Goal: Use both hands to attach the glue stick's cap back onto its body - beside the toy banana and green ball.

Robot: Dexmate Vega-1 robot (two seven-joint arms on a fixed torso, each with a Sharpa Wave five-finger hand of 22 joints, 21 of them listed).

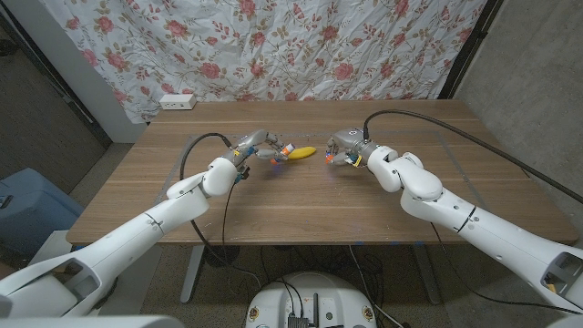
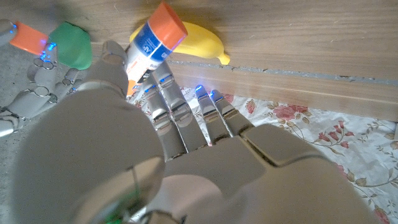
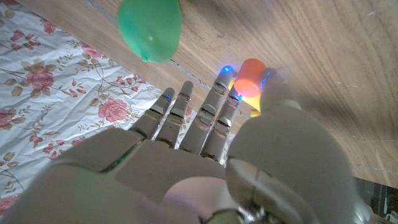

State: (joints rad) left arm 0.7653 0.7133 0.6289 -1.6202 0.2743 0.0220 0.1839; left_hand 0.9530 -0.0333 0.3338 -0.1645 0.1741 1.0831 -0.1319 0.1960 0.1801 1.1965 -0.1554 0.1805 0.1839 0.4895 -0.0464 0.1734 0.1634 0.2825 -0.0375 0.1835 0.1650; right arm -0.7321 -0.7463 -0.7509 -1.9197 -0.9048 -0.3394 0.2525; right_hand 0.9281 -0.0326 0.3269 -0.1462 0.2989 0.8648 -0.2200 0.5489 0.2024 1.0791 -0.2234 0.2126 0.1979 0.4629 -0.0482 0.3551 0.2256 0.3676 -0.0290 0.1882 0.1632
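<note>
My left hand (image 1: 254,147) holds the glue stick body (image 1: 276,153) just above the table (image 1: 301,205), left of centre. The left wrist view shows the white-and-blue body (image 2: 152,43), orange at its far end, gripped in that hand's (image 2: 155,149) fingers. The yellow toy banana (image 1: 302,152) lies between my two hands, and the banana (image 2: 196,38) sits just past the body. My right hand (image 1: 347,149) pinches the orange cap (image 3: 250,74) between thumb and fingers. The green ball (image 3: 150,26) lies beyond that hand (image 3: 205,162). Cap (image 2: 28,37) and body are apart, with the banana between them.
A white power strip (image 1: 178,102) lies at the table's back left corner, in front of the floral curtain (image 1: 319,46). A blue bin (image 1: 23,205) stands on the floor to the left. Black cables (image 1: 196,150) arc over both forearms.
</note>
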